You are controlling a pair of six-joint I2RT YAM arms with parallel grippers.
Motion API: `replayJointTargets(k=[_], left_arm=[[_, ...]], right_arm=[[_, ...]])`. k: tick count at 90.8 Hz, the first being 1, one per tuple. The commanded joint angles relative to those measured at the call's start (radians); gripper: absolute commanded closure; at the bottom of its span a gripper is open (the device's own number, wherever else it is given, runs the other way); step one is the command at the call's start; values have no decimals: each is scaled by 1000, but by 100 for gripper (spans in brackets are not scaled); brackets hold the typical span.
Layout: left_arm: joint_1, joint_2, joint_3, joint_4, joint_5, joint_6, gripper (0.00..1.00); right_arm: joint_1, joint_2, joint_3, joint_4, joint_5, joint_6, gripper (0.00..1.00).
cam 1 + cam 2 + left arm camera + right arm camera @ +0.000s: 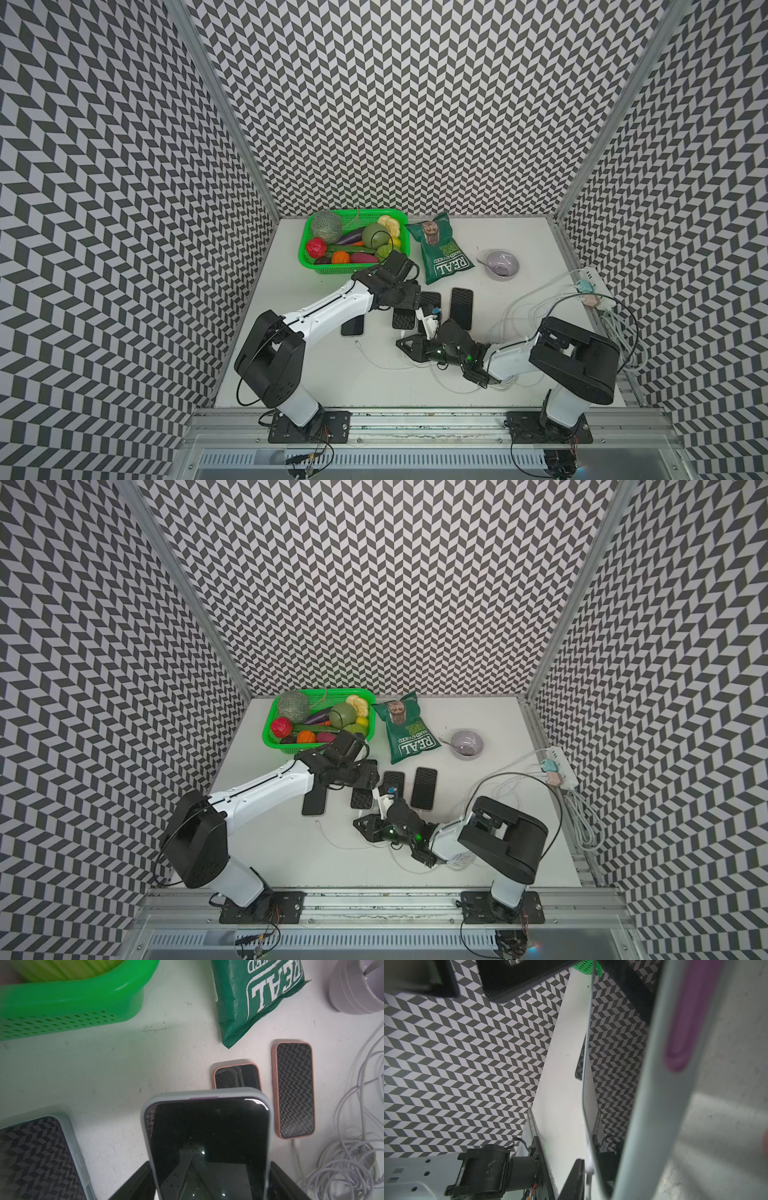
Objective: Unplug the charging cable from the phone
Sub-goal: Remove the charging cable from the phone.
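White shells (328,307), black joint housings (270,357); black cables (238,390), screwed base plates (340,428); green wrist light (469,357)

The phone (664,1105) blurs close in the right wrist view; I can't tell if the right gripper (430,320) holds the cable (589,1167). The left wrist view crops the phone.

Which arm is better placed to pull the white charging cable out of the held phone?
Probably the right. The right gripper sits at the near end of the pale grey-cased phone, where the white charging cable appears to enter; the left gripper is clamped on that phone.
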Motion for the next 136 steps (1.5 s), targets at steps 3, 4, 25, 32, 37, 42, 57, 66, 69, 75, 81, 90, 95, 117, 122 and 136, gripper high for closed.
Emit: replayJointTargets(k=[3,4,25,32,37,42,57,66,69,75,81,90,95,117,122,136], left_arm=[[-2,-34,14,60,10,-11,100],[-2,-34,14,61,11,-11,100],[-1,-20,19,75,8,-17,100],[0,-15,23,75,3,-19,100],[1,-12,26,75,2,-20,100],[2,-9,28,75,0,-21,100],[6,0,37,75,-3,-21,100],[8,2,39,76,-6,-21,100],[10,3,39,76,-6,-21,100],[12,5,40,76,-7,-21,100],[14,5,38,78,-9,-23,100],[19,5,38,81,-12,-22,100],[22,5,39,83,-12,-22,100],[30,11,39,84,-28,-19,100],[31,11,39,84,-35,-19,100],[38,9,36,84,-49,-16,100]], right_arm=[[-5,-8,13,14,1,-10,84],[-4,-8,12,15,0,-11,84],[-2,-16,0,15,-10,-21,88],[1,-21,-2,11,-13,-26,89],[4,-24,-5,9,-12,-28,89],[7,-25,-7,11,-13,-30,89],[20,-20,-11,16,-14,-34,90],[27,-17,-14,20,-13,-36,90],[29,-16,-16,22,-14,-36,90],[33,-15,-20,25,-12,-37,91],[36,-16,-23,25,-12,-39,91],[41,-14,-25,25,-12,-43,91],[45,-14,-26,25,-12,-44,91],[64,-6,-11,5,-4,-59,88],[70,-1,-6,0,0,-61,85],[91,18,20,-23,5,-70,79]])
